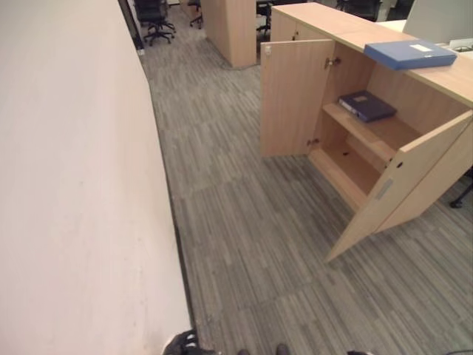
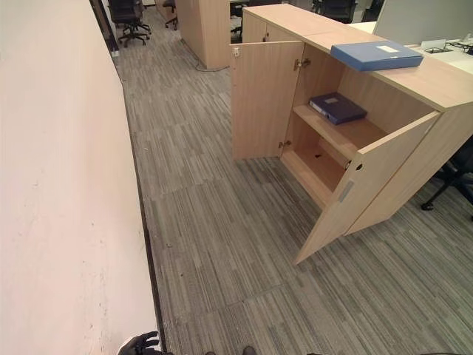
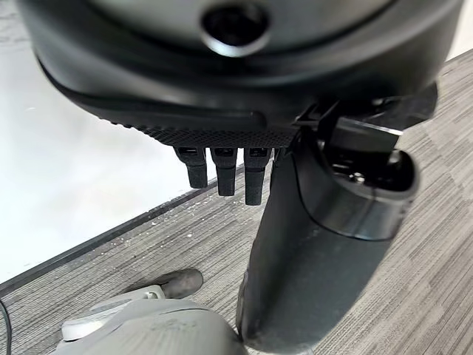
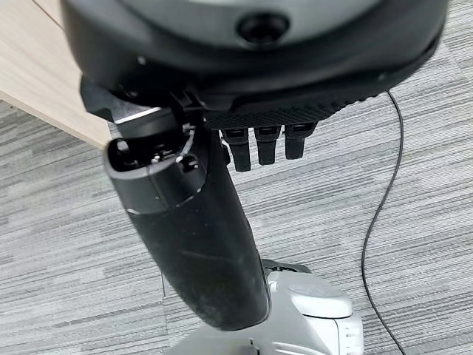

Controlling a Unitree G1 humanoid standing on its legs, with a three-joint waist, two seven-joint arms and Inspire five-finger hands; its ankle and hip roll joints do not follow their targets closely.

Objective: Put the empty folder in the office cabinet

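Both the left hand (image 3: 222,166) and right hand (image 4: 262,144) hang empty, fingers relaxed. The blue folder (image 1: 410,53) lies flat atop the cabinet (image 1: 295,96); probably light, stiff, slick — grip its overhanging edge.

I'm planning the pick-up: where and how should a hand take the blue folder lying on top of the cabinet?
The blue folder lies flat on the cabinet top, near its front edge. Probably best to come from the open-door side and pinch that near long edge, thumb above, fingers below.
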